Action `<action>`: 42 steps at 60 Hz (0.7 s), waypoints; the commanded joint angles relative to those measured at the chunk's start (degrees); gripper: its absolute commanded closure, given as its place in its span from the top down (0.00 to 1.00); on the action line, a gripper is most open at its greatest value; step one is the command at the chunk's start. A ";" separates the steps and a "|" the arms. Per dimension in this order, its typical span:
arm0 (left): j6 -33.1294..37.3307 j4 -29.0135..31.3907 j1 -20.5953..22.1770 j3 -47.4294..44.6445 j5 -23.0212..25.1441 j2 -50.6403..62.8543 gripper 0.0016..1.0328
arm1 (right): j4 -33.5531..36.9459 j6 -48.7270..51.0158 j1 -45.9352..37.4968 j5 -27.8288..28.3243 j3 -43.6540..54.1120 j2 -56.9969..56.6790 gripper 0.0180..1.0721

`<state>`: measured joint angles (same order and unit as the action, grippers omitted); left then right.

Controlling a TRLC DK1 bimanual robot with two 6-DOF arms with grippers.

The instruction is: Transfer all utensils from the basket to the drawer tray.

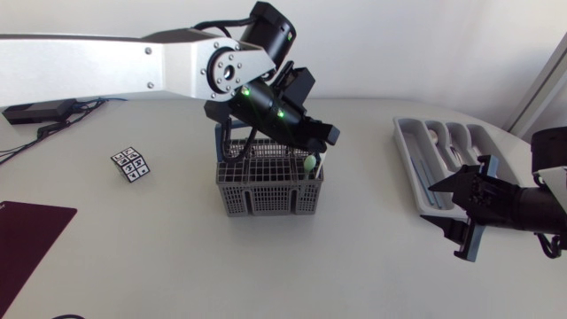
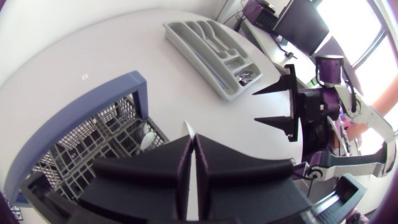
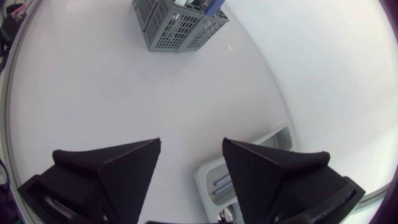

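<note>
**Left arm: picking a utensil out of the basket**

The left gripper (image 2: pixel 192 146) is working at the front right corner of the grey cutlery basket (image 1: pixel 266 197), which is standing at the table's middle. Its fingers are pressing almost together, clamping a thin white utensil (image 2: pixel 189 129) between them. The fingers are hiding the utensil's upper part. A second pale utensil (image 2: pixel 147 140) is lying in a basket cell just beside the left gripper. The grey drawer tray (image 1: pixel 407 164) is sitting well apart from the basket, toward the table's right side. The right gripper (image 3: pixel 191 140) is hovering by the tray's near end with its fingers spread wide, holding nothing.

The step in hand is judged to be the pick, with the carry not yet begun. The next move is calling for a straight upward lift until the white utensil is clearing the basket's rim, then a sideways carry to a long tray compartment. A tilted pull would be risking a snag on the grid.
</note>
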<state>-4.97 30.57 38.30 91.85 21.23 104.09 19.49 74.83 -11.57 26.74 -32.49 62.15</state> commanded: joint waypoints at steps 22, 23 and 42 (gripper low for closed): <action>-1.09 3.97 -0.60 -1.50 3.20 -10.14 0.03 | 1.52 -14.18 8.06 -0.02 -2.75 -4.41 0.75; -0.83 3.97 -0.69 -1.68 3.38 -10.49 0.03 | 1.70 -14.71 8.32 -0.02 -2.93 -4.67 0.76; 10.77 7.93 1.16 -5.81 10.76 -12.34 0.03 | 11.89 -24.29 15.97 6.39 -10.22 -7.31 0.77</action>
<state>1.54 36.95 38.44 88.55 30.46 92.62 29.32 53.89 2.48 31.97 -40.51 55.35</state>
